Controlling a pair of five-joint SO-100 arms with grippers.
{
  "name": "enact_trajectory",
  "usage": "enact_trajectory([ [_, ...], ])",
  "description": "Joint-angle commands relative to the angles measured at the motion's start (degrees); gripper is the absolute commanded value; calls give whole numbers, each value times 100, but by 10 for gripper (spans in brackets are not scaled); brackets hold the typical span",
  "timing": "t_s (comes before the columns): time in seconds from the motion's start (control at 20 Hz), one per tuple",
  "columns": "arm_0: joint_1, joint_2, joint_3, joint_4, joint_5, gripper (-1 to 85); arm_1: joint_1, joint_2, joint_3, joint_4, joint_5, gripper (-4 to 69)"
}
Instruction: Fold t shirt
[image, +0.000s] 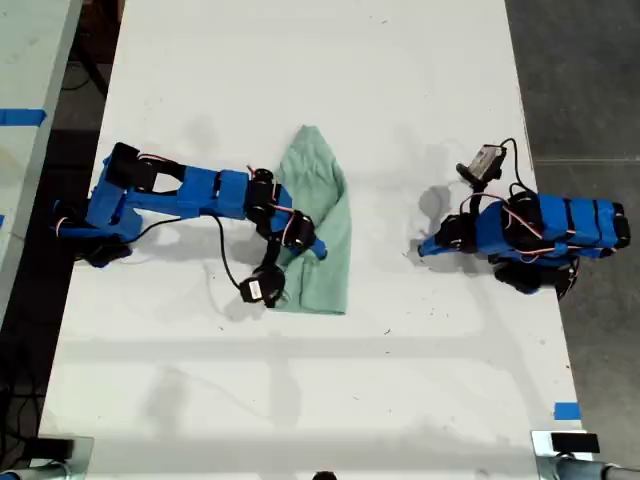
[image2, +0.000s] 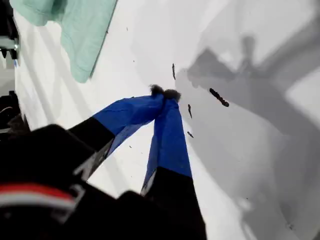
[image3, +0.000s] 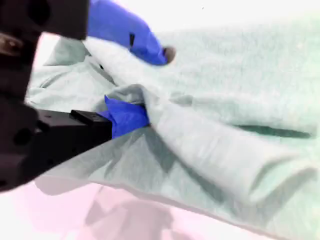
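The small pale mint-green soft cloth t shirt (image: 322, 225) lies on the white counter (image: 420, 90) a little toward the exterior view's left of the middle, its rounded tapered end pointing at the counter's far edge in that view and its wide end toward the near edge. It is partly doubled over, with one long fold running along it.

My second gripper (image3: 142, 82) is on the t shirt's edge at the exterior view's left, near the wide end. Its blue fingers (image3: 127, 117) stand apart with a raised ridge of cloth between them; one finger is tucked under the fold, the other lies above it. I cannot tell whether they are pressing the cloth.

My first gripper (image2: 165, 93) rests on bare counter well apart from the t shirt, toward the exterior view's right. Its blue fingers (image2: 170, 137) meet at the tips, closed on nothing, touching or just above the counter.
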Motion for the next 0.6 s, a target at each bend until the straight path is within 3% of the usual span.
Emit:
enact_trajectory([
  [0.0, -9, 97, -334, -149, -35, 282, -18, 97, 290, -9, 18, -11],
  [0.2, -70, 105, -334, 62, -149, 275, -18, 97, 290, -9, 9, -11],
  [0.3, -97, 606, -202, 378, -123, -1, -26, 97, 290, -9, 9, -11],
  [0.55, -53, 3182, 905, 606, 343, -1, -26, 97, 290, -9, 9, -11],
])
